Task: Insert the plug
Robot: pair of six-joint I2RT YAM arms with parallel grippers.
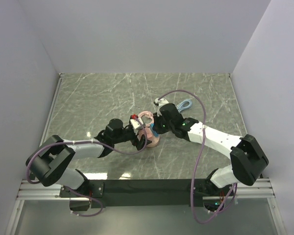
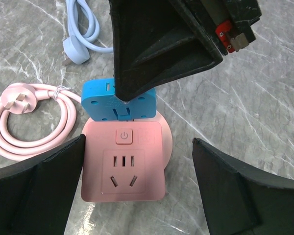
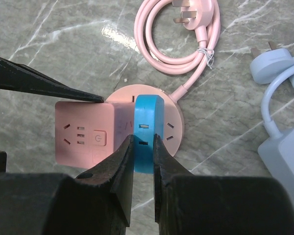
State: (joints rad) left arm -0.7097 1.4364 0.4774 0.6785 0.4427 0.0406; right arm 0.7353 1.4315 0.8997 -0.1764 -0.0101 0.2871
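Note:
My right gripper (image 3: 143,147) is shut on the small bright blue plug (image 3: 148,122). It holds the plug edge-on against one face of the pink cube (image 3: 88,137), over the cube's round pink part (image 3: 172,128). Whether the prongs are in a socket is hidden. From the left wrist, the blue plug (image 2: 118,100) sits just above the pink cube (image 2: 122,166), whose socket face looks at the camera. My left gripper (image 2: 137,171) is open around the cube, its left finger (image 2: 44,191) at the cube's side and the right one well apart. From above, both grippers meet at the cube (image 1: 152,140).
The cube's pink cord (image 3: 179,36) lies coiled beyond it with its plug. A pale-blue power strip (image 3: 284,161) and its pale cord and plug (image 3: 272,63) lie to the right. The grey walls (image 1: 19,73) close the marbled table on three sides.

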